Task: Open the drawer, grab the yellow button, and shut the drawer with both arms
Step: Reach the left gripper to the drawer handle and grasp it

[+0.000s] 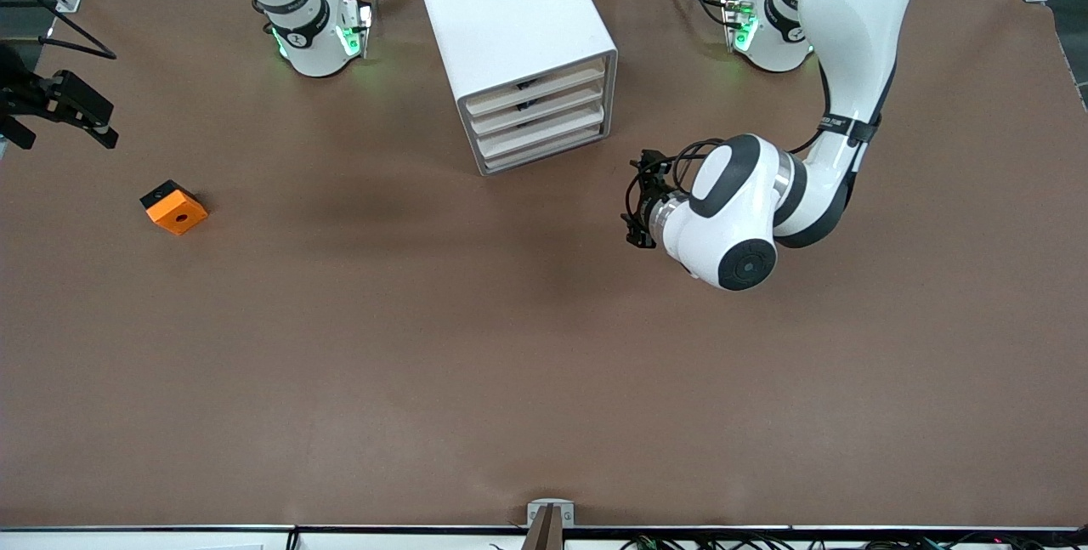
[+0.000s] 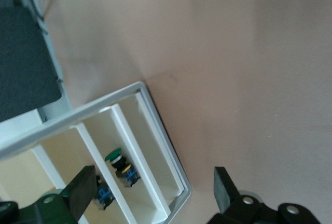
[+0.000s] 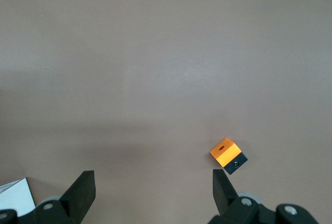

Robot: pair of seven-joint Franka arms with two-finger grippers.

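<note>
L pincer [image 1: 639, 203] low beside cabinet [image 1: 510, 31], fingers spread; R pincer [image 1: 64, 112] spread, waiting at R arm's counter [image 1: 510, 363] end.
4 drawers, all shut; top drawer [image 1: 535, 92]. 1 orange block [image 1: 174, 207]. Orange button not visible.

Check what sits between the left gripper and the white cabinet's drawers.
Nothing: in the front view, only bare brown table separates the left gripper from the white boxy cabinet.

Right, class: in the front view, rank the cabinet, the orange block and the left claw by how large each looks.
1. Cabinet, by far the largest.
2. Left claw.
3. Orange block, the smallest.
</note>
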